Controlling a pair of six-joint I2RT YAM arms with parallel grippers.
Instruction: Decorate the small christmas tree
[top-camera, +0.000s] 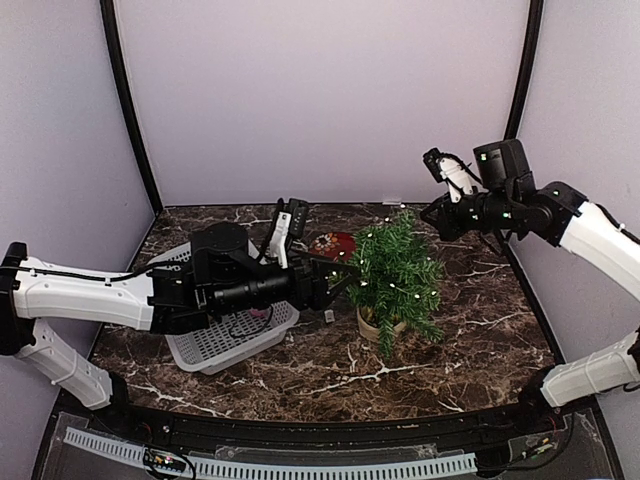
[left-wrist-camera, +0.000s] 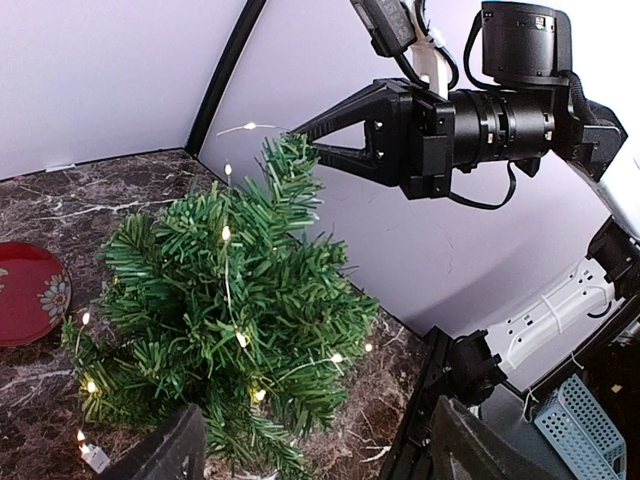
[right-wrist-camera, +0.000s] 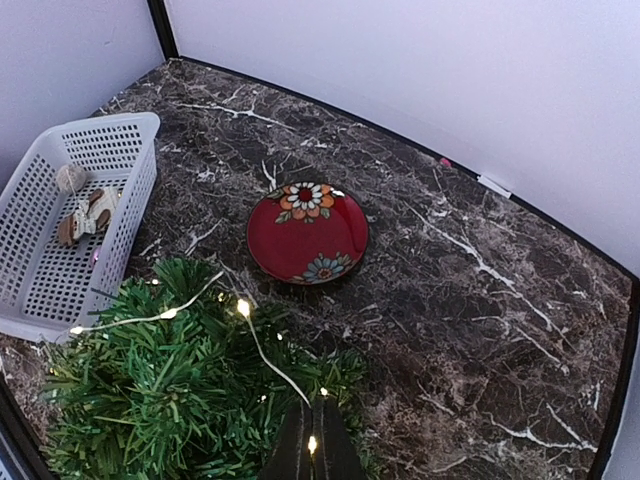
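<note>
Left fingers spread wide and level; right fingers, raised, seem pinched shut.

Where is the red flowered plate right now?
In the top view, the red flowered plate lies on the marble table toward the back, near centre. It is behind and left of the small christmas tree and right of the white basket.

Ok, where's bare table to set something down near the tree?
Bare marble in front of the tree, toward the near edge, and right of it. Also behind the red plate. Crowded between basket and tree, where the left pincer reaches.
</note>
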